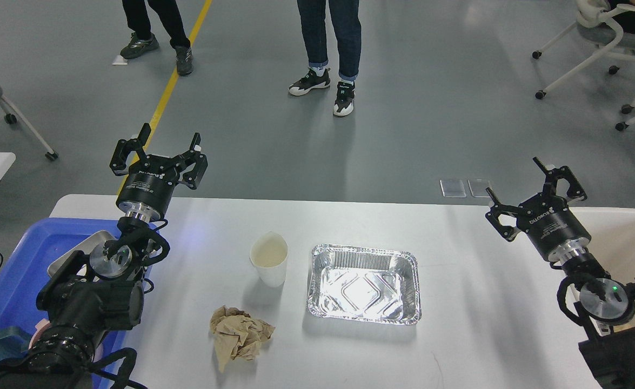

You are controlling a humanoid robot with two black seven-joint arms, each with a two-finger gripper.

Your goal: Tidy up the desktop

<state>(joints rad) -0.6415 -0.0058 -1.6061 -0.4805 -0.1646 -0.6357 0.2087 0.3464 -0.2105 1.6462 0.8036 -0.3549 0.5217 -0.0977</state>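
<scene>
I'm looking into what seems a robotics lab or test hall: a wide grey floor [430,108] with a yellow line [174,81] painted along it, wheeled office chairs [598,32] at the edges, two people [331,48] in sneakers standing by, and a plain white desktop [458,281] set in the open

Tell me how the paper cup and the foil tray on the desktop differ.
The paper cup is off-white, round and tall; the foil tray is shiny silver, rectangular and shallow. The cup leans a little and looks slightly squashed; the tray sits flat. The tray covers far more of the desktop. Both stand open side up and look empty.
</scene>
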